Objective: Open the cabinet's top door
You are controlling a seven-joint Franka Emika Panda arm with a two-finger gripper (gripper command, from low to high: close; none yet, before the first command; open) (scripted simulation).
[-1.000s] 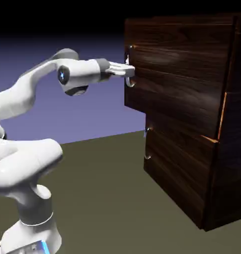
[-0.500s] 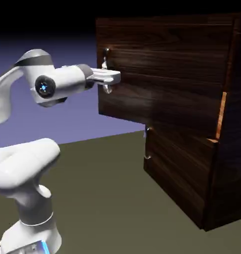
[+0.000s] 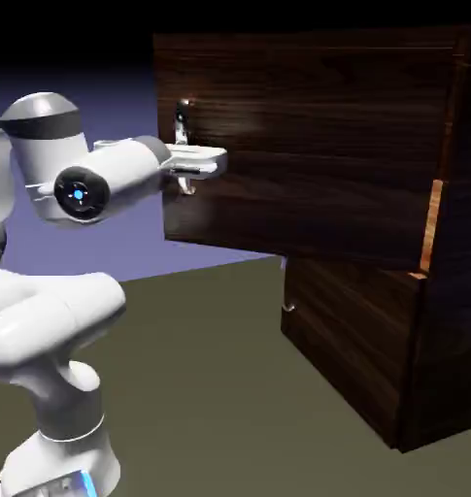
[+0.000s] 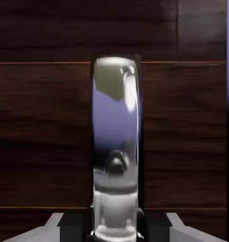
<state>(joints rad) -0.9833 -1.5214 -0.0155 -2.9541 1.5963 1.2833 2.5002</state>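
So, you've got the gripper [image 3: 202,161] squeezed tight on the handle [image 3: 184,146], w/ the shiny bar sitting right between the two grey tips in the hand view [image 4: 115,146]. The handle is at the left edge of the top door [image 3: 297,146], which is the big upper panel of the cabinet [image 3: 443,291] on the right side of the scene. The top door looks swung out partway: its left edge sticks out well past the lower panel [image 3: 346,330] under it, and you can see an orange-brown inner edge [image 3: 430,225] on the right, where it seems to turn. My guess is you're in the middle of the pull, not at the end. To do it well, keep the squeeze firm, bc a smooth round bar can slip out of small tips. Don't pull in a straight line; a door swings in a curve around its hinge side, so let the hand go round w/ it and turn the wrist so the tips stay square on the bar. Go slow and even, no jerks. Watch the arm [image 3: 45,320] too: it's folded up close to its own base at the left, so it may run out of room. Let go only once the door stands wide open.
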